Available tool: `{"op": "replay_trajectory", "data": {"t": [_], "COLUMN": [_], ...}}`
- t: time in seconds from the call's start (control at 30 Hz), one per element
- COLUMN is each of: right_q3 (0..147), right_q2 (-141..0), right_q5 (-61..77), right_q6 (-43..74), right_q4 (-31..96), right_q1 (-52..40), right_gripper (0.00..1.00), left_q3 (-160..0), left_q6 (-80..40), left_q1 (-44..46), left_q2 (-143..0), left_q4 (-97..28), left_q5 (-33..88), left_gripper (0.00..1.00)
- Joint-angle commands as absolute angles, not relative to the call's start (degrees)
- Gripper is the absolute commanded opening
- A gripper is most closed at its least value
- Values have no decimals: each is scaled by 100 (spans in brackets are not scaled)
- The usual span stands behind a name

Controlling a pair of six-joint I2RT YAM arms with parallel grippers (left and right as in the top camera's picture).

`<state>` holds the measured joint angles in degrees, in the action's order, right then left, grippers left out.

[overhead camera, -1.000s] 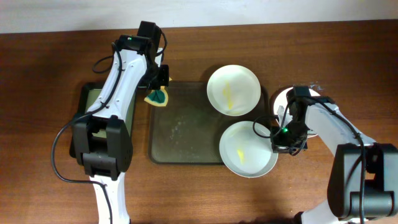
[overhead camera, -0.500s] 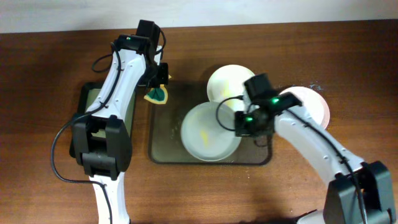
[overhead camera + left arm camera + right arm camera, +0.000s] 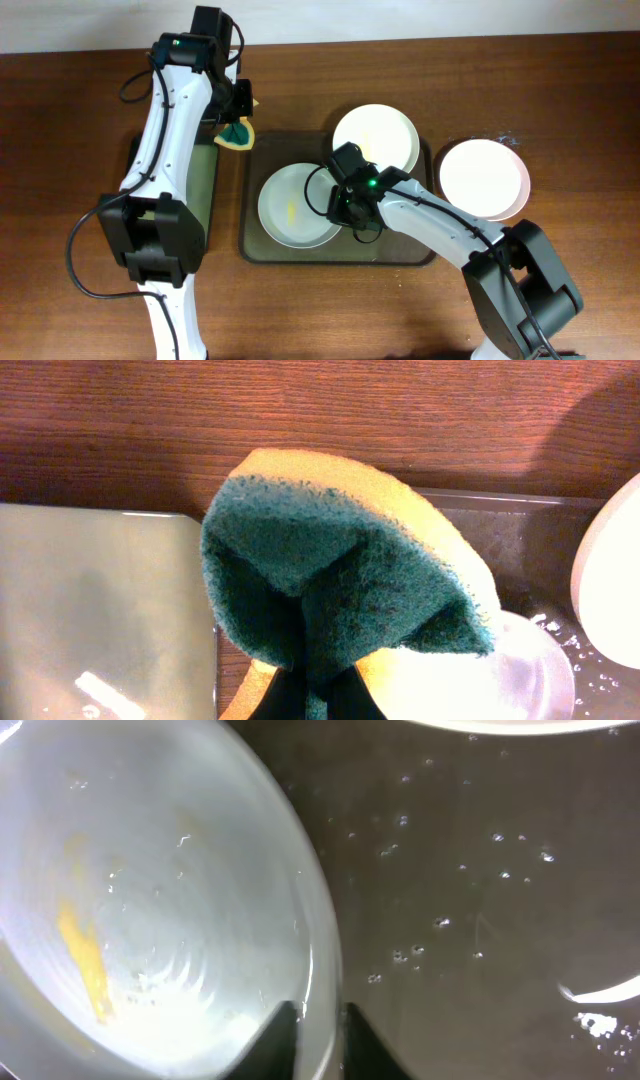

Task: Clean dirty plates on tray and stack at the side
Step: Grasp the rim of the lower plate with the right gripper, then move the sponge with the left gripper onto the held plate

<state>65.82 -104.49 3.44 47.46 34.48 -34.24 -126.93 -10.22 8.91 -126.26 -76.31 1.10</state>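
- so, my right gripper (image 3: 312, 1020) is opening at the smeared plate (image 3: 295, 205), with a finger on either side of its rim, as the right wrist view shows.
- that plate lies in the left half of the tray (image 3: 400, 252); it is wet inside and has a yellow streak.
- my left gripper (image 3: 240, 128) pinches the sponge (image 3: 340, 570), folded green side out. it hangs over the tray's back-left corner, near the smeared plate but not touching it.
- the back plate (image 3: 375, 140) sits at the tray's far edge and is faintly yellow too. the side plate (image 3: 482, 178) lies on the table to the right, off the tray, and looks clean.
- step in hand, as i judge it: the smeared plate is being readied for scrubbing. one plate seems done, two are left.
- the next move calls for bringing the sponge down onto the streak and rubbing while my right grip holds firm.
- the rim is thin and wet, so i think it could slip or the plate could tip under pressure.
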Motion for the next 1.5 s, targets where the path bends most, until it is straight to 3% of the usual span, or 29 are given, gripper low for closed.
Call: {"op": "replay_trajectory", "data": {"t": [0.0,0.07,0.1,0.27,0.37,0.7,1.03,1.17,1.33,1.47], "right_q3": [6635,6635,6635,6635,6632,6495,6460,6460,6460,6460], "right_q2": [-10525,-10525,-10525,-10525,-10525,-10538,-10984,-11000,-11000,-11000], "right_q5": [602,773,917,1479,1568,1568,1544,1476,1433,1433], "right_q6": [4338,3968,3889,3227,3020,3026,3308,3347,3347,3347], "right_q4": [3474,3476,3531,3645,3726,3389,2897,2818,2759,2759], "right_q1": [-3435,-3358,-3262,-2873,-2757,-2757,-2773,-2773,-2766,-2768], "right_gripper": [26,39,40,45,46,50,39,29,4,4], "left_q3": [-12805,-12805,-12805,-12805,-12805,-12726,-12261,-11887,-11819,-11819], "left_q6": [-928,-928,-928,-681,-200,314,305,305,309,307], "left_q1": [884,882,884,884,882,952,1234,1234,1223,1249], "left_q2": [-12630,-12630,-12630,-12630,-12619,-12648,-12665,-12665,-12665,-12665], "left_q4": [-7651,-7754,-7843,-8117,-8331,-8683,-7878,-7579,-7524,-7572], "left_q5": [113,113,117,209,932,1247,1223,1223,1225,1229], "left_gripper": [0,0,0,0,0,0,0,0,0,0]}}
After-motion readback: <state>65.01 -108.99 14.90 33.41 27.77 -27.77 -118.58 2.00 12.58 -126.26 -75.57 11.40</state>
